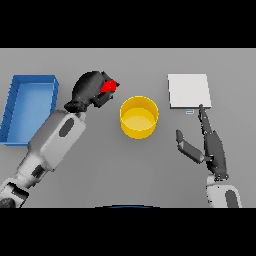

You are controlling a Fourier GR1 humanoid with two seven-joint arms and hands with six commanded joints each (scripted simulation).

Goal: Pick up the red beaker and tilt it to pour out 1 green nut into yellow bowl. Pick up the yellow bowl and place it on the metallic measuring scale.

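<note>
Fingers of the left hand [89, 90] curl round the red beaker [109, 86], tipped toward the yellow bowl [139, 117] from its ten o'clock. No green nut shows inside the bowl, so pouring seems unfinished. Right hand [212, 147] rests with fingers apart, below the measuring scale [188, 91] at the bowl's two o'clock; that placing remains.

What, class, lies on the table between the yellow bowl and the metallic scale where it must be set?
Nothing visible does. Bare grey table separates the yellow bowl from the metallic scale. The right hand rests below the scale, fingers straight, off that path. The left hand holds the red beaker on the bowl's other side.
</note>
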